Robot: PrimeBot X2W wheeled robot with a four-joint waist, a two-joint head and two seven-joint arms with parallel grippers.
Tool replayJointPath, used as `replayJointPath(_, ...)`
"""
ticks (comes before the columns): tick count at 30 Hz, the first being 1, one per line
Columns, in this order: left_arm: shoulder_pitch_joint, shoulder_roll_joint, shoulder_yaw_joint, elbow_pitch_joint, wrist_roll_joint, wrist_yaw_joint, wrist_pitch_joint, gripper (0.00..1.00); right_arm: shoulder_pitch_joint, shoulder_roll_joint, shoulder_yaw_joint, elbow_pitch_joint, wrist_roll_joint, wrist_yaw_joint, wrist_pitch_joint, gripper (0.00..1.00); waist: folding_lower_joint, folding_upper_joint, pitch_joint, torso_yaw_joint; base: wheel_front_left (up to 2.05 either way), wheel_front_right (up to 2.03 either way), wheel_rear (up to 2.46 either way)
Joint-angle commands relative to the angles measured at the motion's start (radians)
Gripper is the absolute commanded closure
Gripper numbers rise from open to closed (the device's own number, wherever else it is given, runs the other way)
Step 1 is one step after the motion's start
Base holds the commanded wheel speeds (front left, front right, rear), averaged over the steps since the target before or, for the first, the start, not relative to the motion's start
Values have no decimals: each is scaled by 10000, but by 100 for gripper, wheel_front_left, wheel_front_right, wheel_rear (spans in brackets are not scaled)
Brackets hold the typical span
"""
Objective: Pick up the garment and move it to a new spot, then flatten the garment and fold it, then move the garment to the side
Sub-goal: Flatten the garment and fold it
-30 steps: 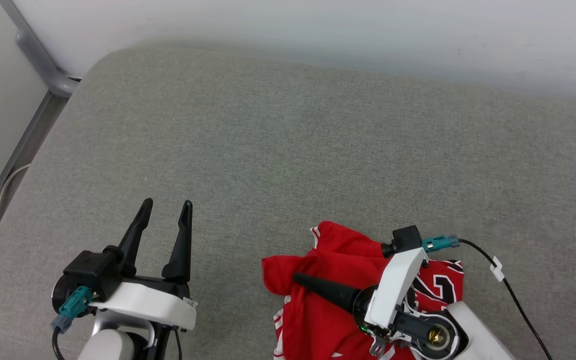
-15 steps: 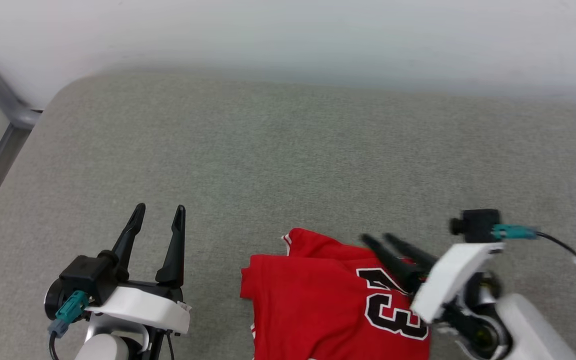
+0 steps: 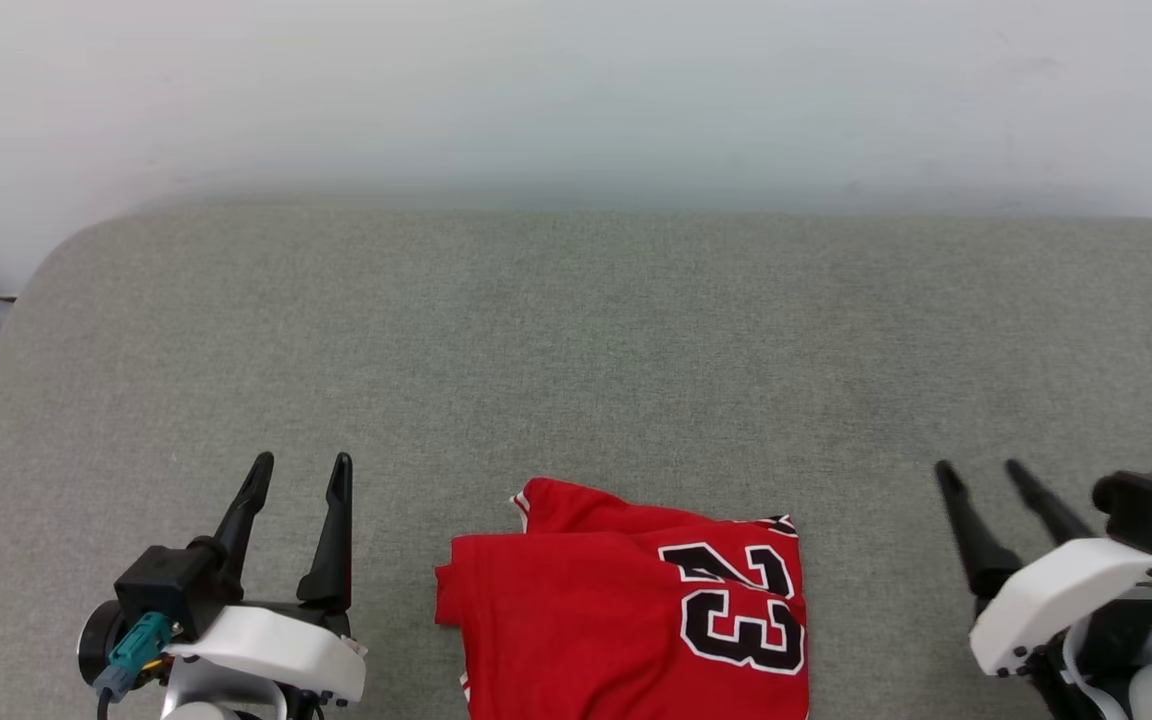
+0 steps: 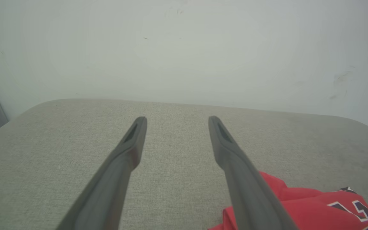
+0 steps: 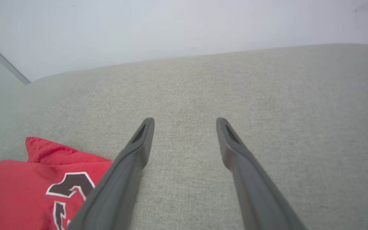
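garment [image 3: 626, 610] laid folded at 6 o'clock of surface [image 3: 576, 350] | left claw [image 3: 302, 460] spread, empty, nearer, garment at its 3 o'clock | right claw [image 3: 976, 466] spread, empty, garment at its 9 o'clock

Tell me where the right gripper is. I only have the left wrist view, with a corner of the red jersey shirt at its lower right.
Observer: In the head view the right gripper is open, off to the right of the red jersey shirt, over the grey fabric cushion and touching no cloth.
Operator: How does the shirt lie?
Observer: Flat, in a compact, roughly rectangular block, with its black white-outlined 23 face up.
Operator: Is it between the arms?
Observer: Yes, it lies between the left gripper and the right one, with bare cushion on both sides.
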Motion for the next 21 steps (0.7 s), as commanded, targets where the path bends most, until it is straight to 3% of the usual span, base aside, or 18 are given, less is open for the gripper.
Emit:
replayJointPath(1,123,-6,29,12,39,8,-66,0,129,93,-145,-190,-305,-5,-160,0,0,-1,-64,-51,0,0,0)
replayJointPath(4,211,-45,35,80,22,-15,-65,0,492,248,-604,-831,-1384,-5,-894,0,0,-1,-202,-119,0,0,0)
replayJointPath(10,439,-16,24,184,68,12,-65,0,1201,641,-725,-1794,-2286,-5,-1955,0,0,-1,-528,-227,0,0,0)
replayJointPath(21,786,97,-5,109,90,148,-67,0,2198,900,-261,-2782,-2595,-5,-1972,0,0,-1,-662,-312,0,0,0)
